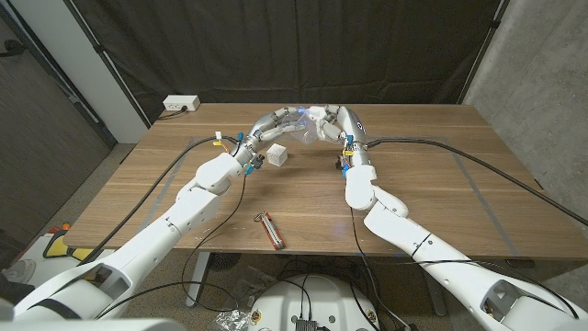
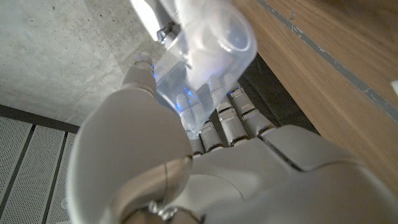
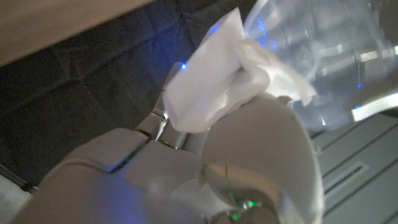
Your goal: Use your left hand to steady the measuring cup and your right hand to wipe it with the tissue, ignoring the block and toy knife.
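Left hand grips clear measuring cup held up beyond white block; right hand pinches tissue at cup; best wipe lightly, left grip firm; toy knife ignored.

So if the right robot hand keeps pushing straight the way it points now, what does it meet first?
Most likely the clear plastic measuring cup: the right robot hand holds the crumpled white tissue right against it. The left robot hand grips the cup from the other side. Depth is hard to judge.
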